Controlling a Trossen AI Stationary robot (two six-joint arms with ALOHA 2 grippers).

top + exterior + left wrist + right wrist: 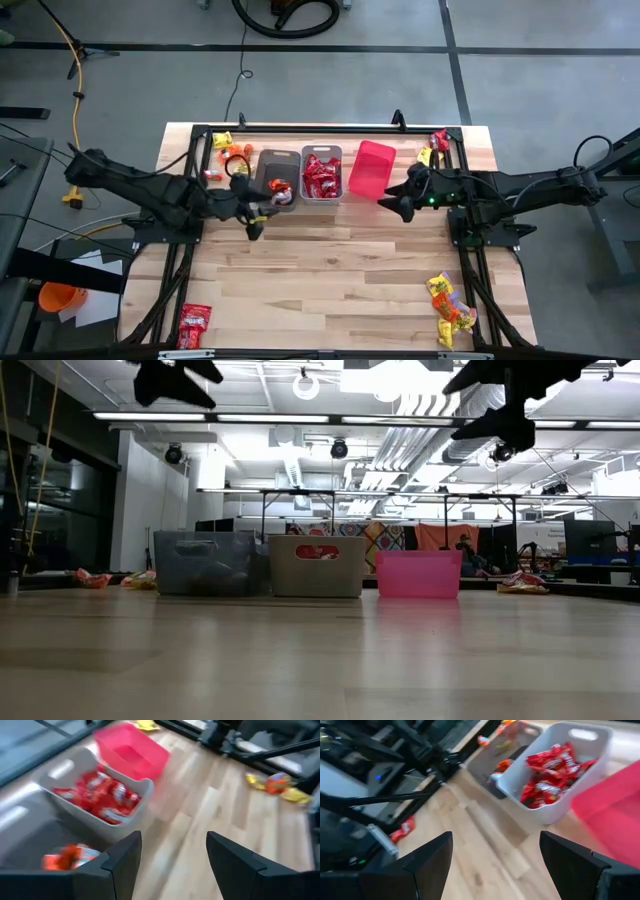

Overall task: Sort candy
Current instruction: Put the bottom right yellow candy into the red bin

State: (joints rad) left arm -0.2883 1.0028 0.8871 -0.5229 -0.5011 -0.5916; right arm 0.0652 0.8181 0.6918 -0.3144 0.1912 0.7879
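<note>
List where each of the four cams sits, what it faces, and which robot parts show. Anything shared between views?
High: overhead, straight down on the table; both arms; left gripper, right gripper.
Low: table height, facing the dark bin, grey bin, pink bin; arms overhead.
Left wrist: past its own open fingers toward the bins.
Right wrist: past its own open fingers toward the bins.
Shared: red candy in the grey bin, both wrist views.

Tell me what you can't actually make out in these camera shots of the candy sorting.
- Pink bin: low view, its wall hides whatever is inside.
- Dark bin: high view, the left arm covers part of its contents.
- Orange candy in that bin: left wrist view, too blurred to count.
- Candy pile near the table's front right: high view, pieces too small to separate.
</note>
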